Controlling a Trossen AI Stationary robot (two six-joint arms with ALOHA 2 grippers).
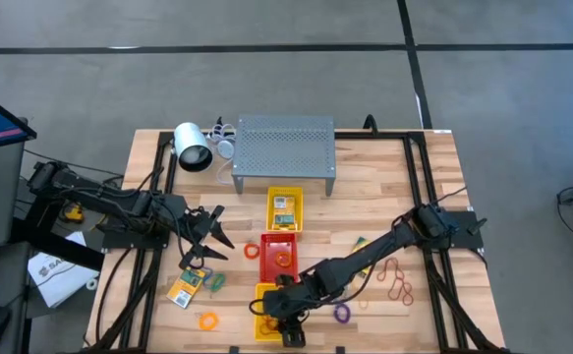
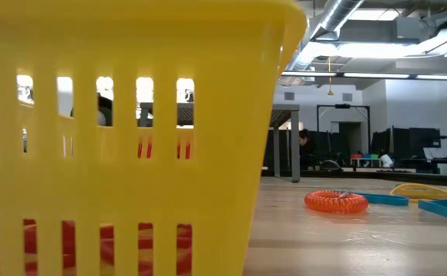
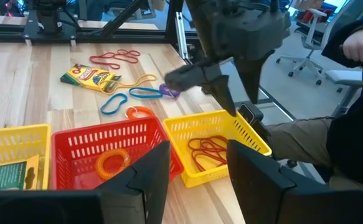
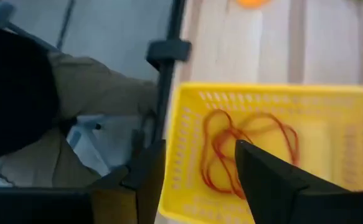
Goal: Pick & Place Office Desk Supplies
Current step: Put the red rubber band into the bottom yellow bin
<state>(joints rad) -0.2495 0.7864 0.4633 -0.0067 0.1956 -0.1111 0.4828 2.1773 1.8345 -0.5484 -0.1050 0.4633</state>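
Above the nearest yellow tray [image 1: 266, 317], at the front edge of the bench [image 1: 384, 187], the right tool [image 1: 293, 337] hangs with its fingers spread and nothing between them. Directly beneath it, red rubber-band loops [image 4: 246, 152] lie in the tray's bottom — a drop, by the look of it, just completed. Beside this tray sits a red tray [image 1: 278, 254] holding an orange ring [image 3: 113, 162]. Farther out on the bench, more red loops [image 1: 397, 278], a purple ring [image 1: 342, 314], a green ring [image 1: 215, 282], an orange ring [image 1: 208, 320] and a card packet [image 1: 185, 288] remain loose. The left tool [image 1: 204, 241] waits over the bench with fingers apart, empty. The next move likely calls for lifting clear of the tray — then reaching for a loose piece.
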